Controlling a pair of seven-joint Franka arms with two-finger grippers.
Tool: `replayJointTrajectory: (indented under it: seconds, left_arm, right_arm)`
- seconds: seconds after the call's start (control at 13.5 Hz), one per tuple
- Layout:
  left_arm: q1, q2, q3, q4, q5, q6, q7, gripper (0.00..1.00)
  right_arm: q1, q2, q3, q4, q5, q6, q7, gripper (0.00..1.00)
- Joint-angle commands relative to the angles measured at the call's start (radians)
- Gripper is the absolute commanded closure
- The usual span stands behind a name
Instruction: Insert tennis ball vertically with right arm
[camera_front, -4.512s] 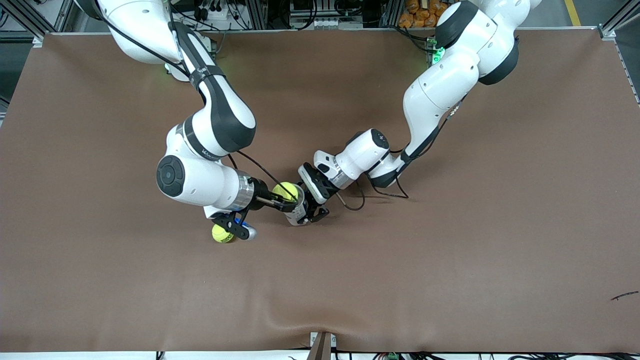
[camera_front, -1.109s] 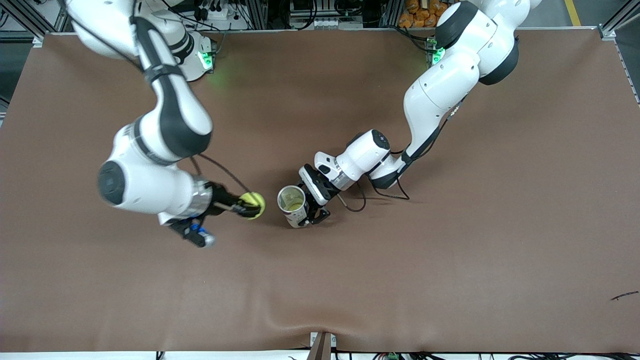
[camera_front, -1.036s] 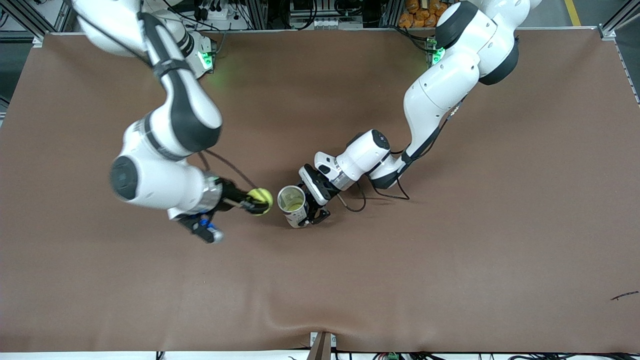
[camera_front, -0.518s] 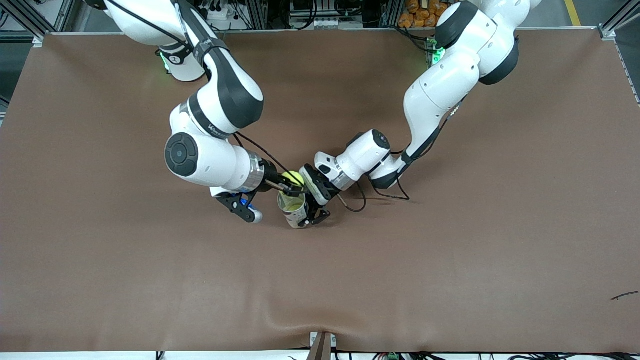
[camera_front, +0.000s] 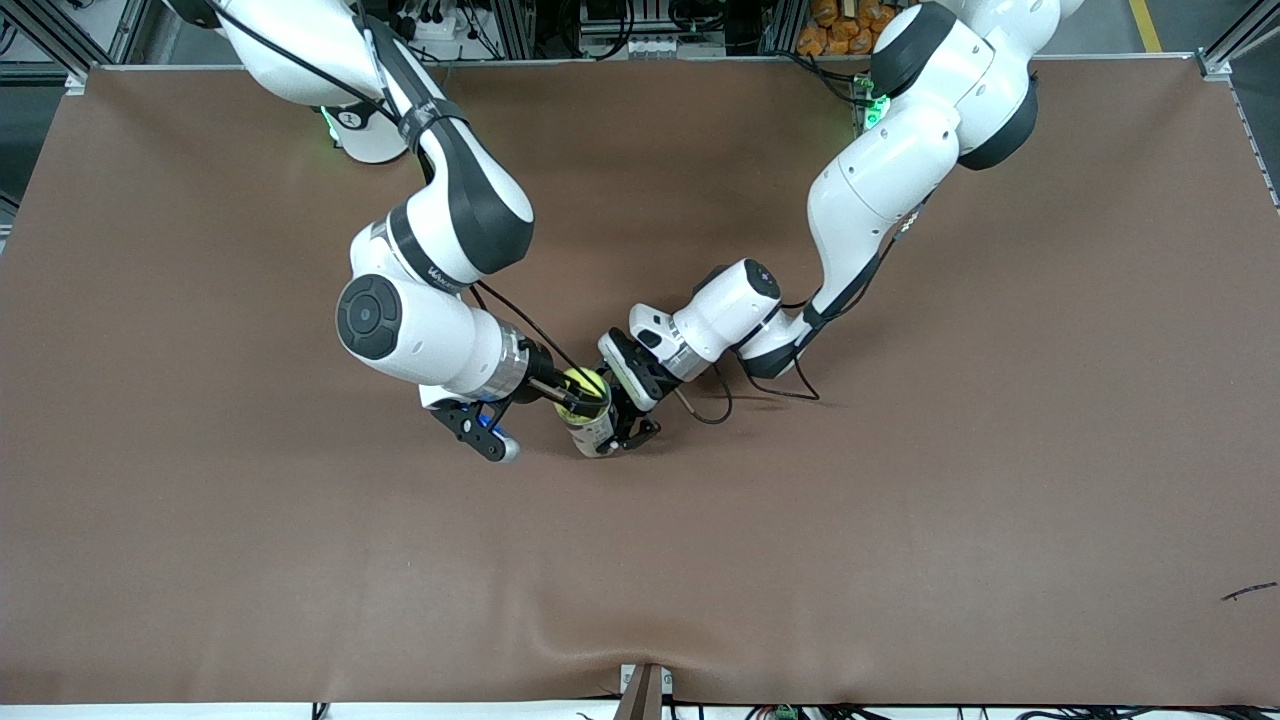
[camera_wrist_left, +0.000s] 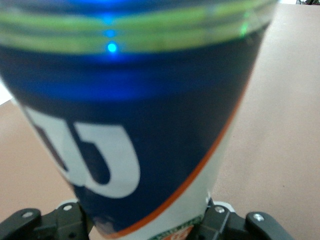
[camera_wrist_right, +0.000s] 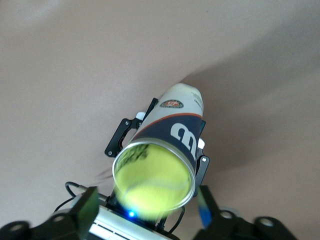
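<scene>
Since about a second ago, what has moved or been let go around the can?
The right gripper carried the tennis ball from the right arm's end over to the can; its fingers now stand apart, the ball at the can's mouth. The left gripper stayed clamped on the upright can.

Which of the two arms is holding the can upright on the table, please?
The left arm: its tool clamps the can, while the right tool sits over the can's mouth with the ball.
</scene>
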Motion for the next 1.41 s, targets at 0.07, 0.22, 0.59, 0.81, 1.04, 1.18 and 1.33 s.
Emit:
replayJointTrajectory:
  seconds: [0.07, 0.22, 0.59, 0.81, 1.04, 1.18, 1.33]
  left_arm:
    - [-0.013, -0.013, 0.012, 0.003, -0.001, 0.015, -0.015, 0.23]
    - [-0.013, -0.013, 0.012, 0.003, 0.0, 0.015, -0.014, 0.23]
    - [-0.012, -0.013, 0.012, 0.003, -0.001, 0.015, -0.017, 0.0]
    - [-0.012, -0.013, 0.012, -0.001, -0.003, 0.015, -0.018, 0.0]
    - [-0.002, -0.015, 0.012, -0.01, -0.004, 0.015, -0.017, 0.0]
    - [0.014, -0.027, 0.012, -0.058, -0.003, 0.015, -0.015, 0.0]
    - [0.019, -0.03, 0.012, -0.084, -0.004, 0.015, -0.015, 0.0]
  right_arm:
    - [-0.045, -0.017, -0.006, -0.007, -0.062, -0.006, -0.091, 0.0]
    - [-0.092, -0.028, -0.01, -0.018, -0.128, -0.055, -0.289, 0.0]
    - [-0.31, -0.199, -0.014, -0.163, -0.229, -0.207, -0.794, 0.0]
    - [-0.375, -0.353, -0.017, -0.286, -0.257, -0.25, -0.903, 0.0]
    - [-0.469, -0.44, -0.015, -0.291, -0.338, -0.347, -0.98, 0.0]
    - [-0.549, -0.479, -0.012, -0.291, -0.369, -0.385, -1.014, 0.0]
    - [-0.557, -0.54, -0.014, -0.29, -0.398, -0.407, -1.031, 0.0]
